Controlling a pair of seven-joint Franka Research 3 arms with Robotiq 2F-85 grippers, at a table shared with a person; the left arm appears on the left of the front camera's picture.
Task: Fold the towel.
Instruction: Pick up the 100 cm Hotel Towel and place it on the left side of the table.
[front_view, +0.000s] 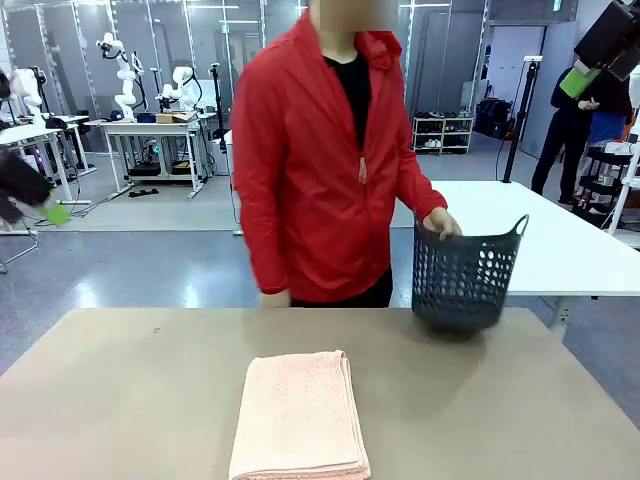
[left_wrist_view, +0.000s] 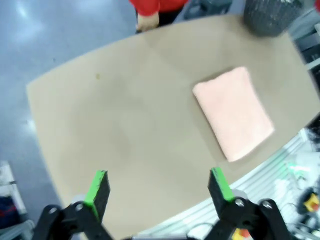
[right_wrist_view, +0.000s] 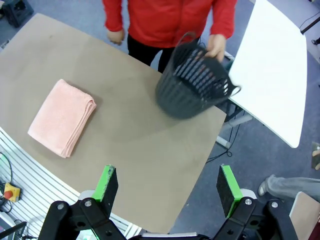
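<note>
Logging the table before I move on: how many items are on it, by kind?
Towel: 1, pink, folded, lying flat near the robot's edge.
Basket: 1, dark grey, at the far right corner, with the person's hand on its rim.
Total: 2

A wide tan table (front_view: 120, 400) with a plain matte top. On it lies a salmon-pink towel (front_view: 300, 415), folded into a neat thick rectangle with stacked layers showing along one long side. Well beyond the towel, at the table's far edge and off toward the right, is a dark grey perforated basket (front_view: 468, 275), tilted, with a person's hand (front_view: 441, 222) on its rim.
</note>
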